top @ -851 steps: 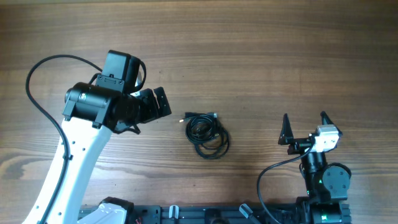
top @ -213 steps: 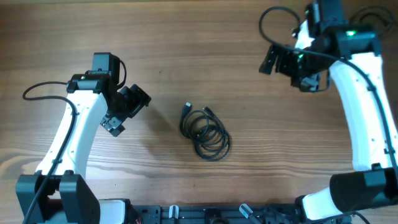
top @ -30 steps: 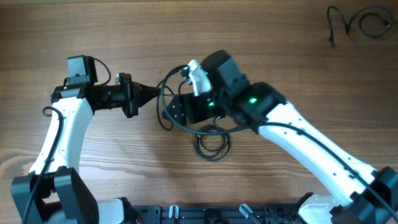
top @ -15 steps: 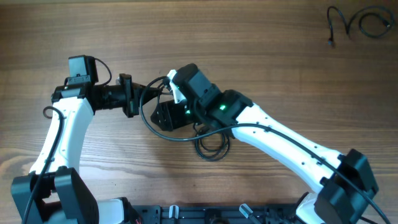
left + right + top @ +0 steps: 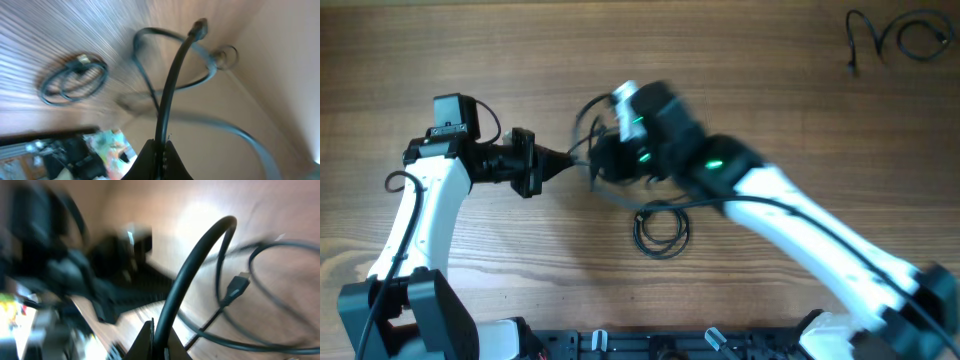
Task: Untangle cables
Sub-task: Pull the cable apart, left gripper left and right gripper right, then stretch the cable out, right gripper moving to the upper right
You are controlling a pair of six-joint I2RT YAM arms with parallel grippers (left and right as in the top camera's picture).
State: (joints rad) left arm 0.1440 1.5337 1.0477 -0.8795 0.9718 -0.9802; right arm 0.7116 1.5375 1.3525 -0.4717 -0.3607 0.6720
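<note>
nearest the arm bases, flat on the wooden table (image 5: 520, 60): coiled cable (image 5: 639, 232), a couple of round loops, clear of both claws. just beyond it, raised off the boards, left gripper (image 5: 558, 160) reaching in from the left on its white left arm (image 5: 420, 215), fingers pressed together on a plug-tipped cord (image 5: 172, 85); pinched low on the strand, plug end (image 5: 200, 26) standing free well past the tips. facing it from the right and just beside it, right gripper (image 5: 610, 158) (smeared in the overhead view, outline hard to read), jaws closed tight around an arching cord (image 5: 197, 260) rising in a hoop from between the tips; another small plug (image 5: 235, 291) just behind that hoop. thin dark loops strung in the air between the two claws; one strand or two in the two pinches, impossible to tell. right arm (image 5: 790, 215) slanting back toward the near right corner, passing beside the coil. farthest off, in the far right corner of the table, well apart from everything else: separate cable (image 5: 851, 50), one loose curl with a trailing tail, lying flat.
</note>
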